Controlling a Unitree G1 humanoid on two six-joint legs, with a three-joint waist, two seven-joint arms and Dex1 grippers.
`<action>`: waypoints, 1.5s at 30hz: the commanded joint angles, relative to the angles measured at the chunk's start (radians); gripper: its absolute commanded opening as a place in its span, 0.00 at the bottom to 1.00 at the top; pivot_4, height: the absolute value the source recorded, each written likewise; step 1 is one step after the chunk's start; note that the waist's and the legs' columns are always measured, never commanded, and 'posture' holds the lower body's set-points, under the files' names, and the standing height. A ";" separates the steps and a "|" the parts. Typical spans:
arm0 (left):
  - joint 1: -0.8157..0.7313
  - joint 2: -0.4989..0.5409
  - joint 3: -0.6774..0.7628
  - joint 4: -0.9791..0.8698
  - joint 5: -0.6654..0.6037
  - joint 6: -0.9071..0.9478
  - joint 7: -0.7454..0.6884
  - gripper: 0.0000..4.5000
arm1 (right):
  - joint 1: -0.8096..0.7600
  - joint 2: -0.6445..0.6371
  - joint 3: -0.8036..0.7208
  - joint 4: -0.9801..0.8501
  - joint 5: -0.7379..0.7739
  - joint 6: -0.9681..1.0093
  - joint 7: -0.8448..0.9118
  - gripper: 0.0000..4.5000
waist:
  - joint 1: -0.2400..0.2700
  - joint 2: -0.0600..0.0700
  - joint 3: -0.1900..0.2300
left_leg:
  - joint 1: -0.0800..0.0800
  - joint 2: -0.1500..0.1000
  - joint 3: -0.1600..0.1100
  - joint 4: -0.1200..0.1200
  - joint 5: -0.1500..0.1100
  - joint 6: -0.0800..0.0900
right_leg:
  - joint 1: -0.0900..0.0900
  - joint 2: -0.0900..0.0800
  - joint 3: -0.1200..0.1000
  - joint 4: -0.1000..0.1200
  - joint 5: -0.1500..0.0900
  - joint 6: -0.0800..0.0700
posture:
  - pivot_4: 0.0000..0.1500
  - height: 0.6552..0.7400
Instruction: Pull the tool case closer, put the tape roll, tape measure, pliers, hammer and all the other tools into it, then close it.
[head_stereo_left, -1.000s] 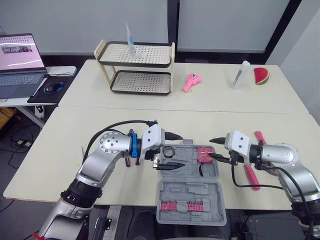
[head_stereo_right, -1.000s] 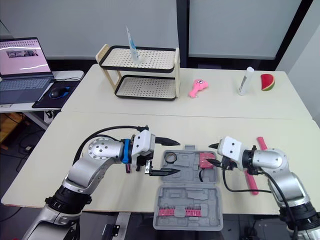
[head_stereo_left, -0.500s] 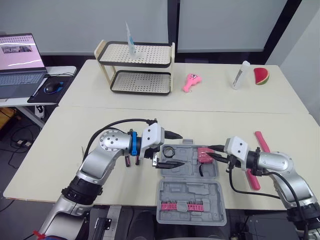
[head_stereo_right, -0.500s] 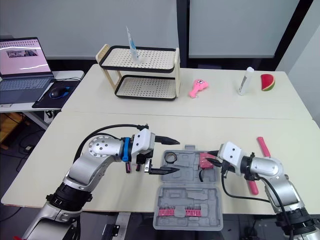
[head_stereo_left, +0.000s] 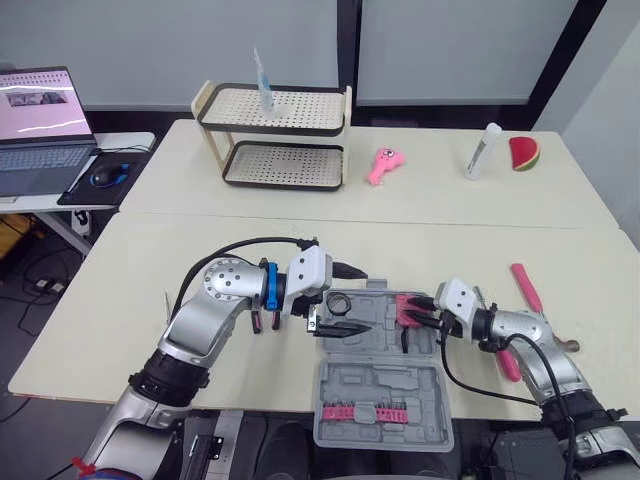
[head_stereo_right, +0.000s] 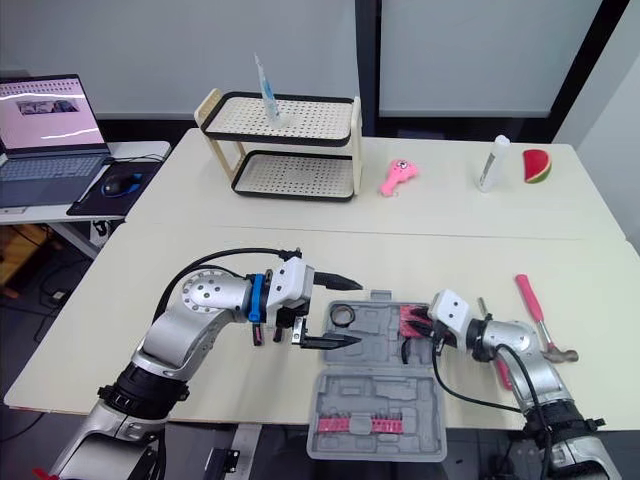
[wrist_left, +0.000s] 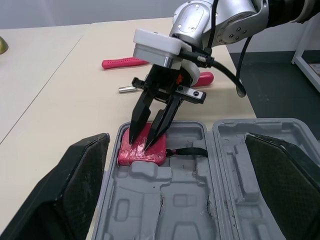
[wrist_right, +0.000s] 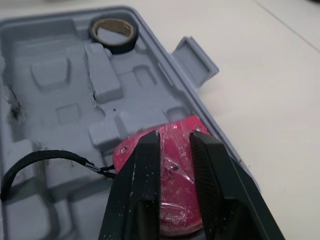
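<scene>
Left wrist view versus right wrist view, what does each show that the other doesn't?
Left wrist view: the hammer and screwdriver lying on the table beside the tool case. Right wrist view: the tape roll in a corner pocket, and the case's latch tab. Shared: the pink tape measure in the tool case, with the right gripper on it.
</scene>
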 joint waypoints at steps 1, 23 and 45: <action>0.007 0.010 0.005 -0.049 -0.007 0.000 0.002 1.00 | 0.025 -0.003 0.021 0.105 -0.028 -0.019 0.012 0.19 | 0.001 0.000 0.000 | 0.000 0.000 0.000 0.000 0.000 0.000 | 0.001 0.000 0.000 0.000 0.000 0.000 | 1.00 1.00; 0.122 0.199 0.304 -0.003 -0.157 0.065 -0.015 1.00 | 0.039 -0.192 -0.194 -0.384 0.253 0.234 0.122 0.52 | 0.000 0.004 0.003 | -0.001 0.000 -0.001 -0.001 -0.001 0.001 | -0.001 -0.001 0.000 0.000 0.000 0.000 | 1.00 1.00; 0.449 0.583 0.873 0.714 -0.095 -0.132 -0.057 1.00 | 0.312 -0.518 -0.695 0.048 0.262 0.149 0.238 0.99 | -0.004 0.004 0.004 | 0.001 0.000 0.001 -0.004 -0.003 0.005 | -0.002 -0.004 -0.001 -0.001 0.000 0.000 | 1.00 1.00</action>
